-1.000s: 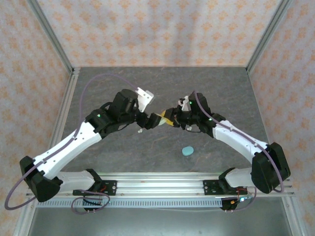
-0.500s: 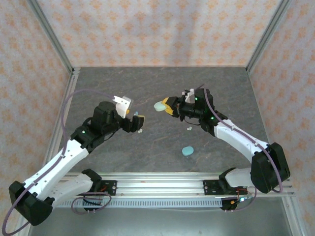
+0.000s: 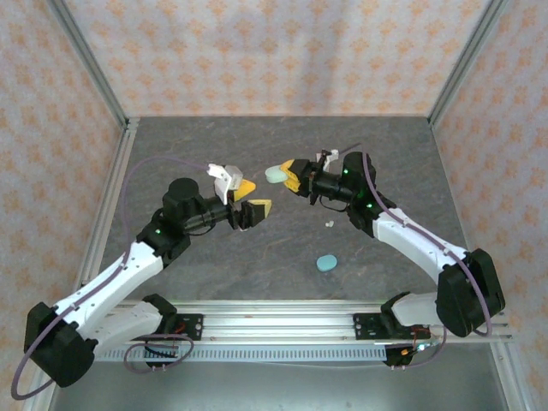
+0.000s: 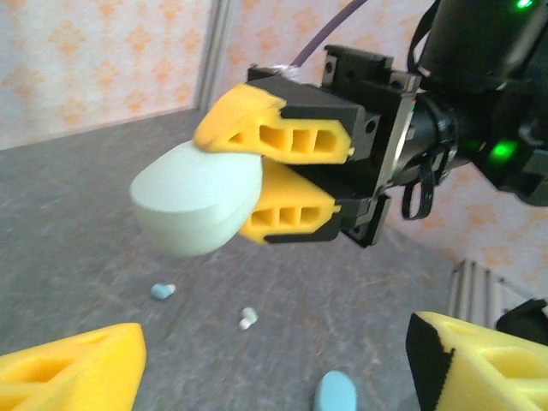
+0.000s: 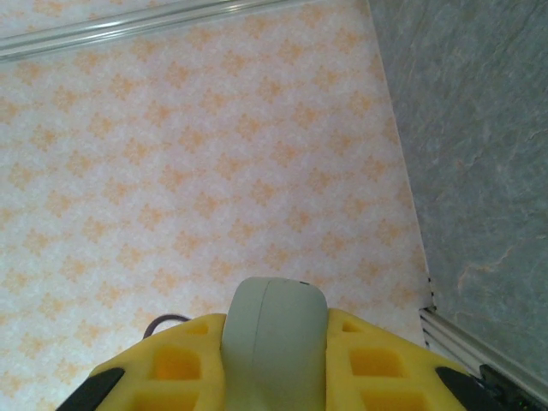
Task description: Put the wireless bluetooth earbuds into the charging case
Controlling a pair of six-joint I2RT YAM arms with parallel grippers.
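Two earbuds are seen lying loose on the table, near each other but not touching, a little right of its middle. Neither is in a case.

A pale case is held off the table, above its middle and toward the far edge. It appears shut, with a seam seen along it in the right wrist view, and what is inside cannot be told. A blue case lies flat on the table, nearer the near edge than the earbuds. It also appears shut and is touched by nothing.

The right gripper is clenched on the pale case, one yellow finger on each broad side, with much of the case jutting past the fingertips. The left gripper is spread wide with nothing between its fingers. It is raised off the table just left of the pale case and pointed at it, with a gap between them.
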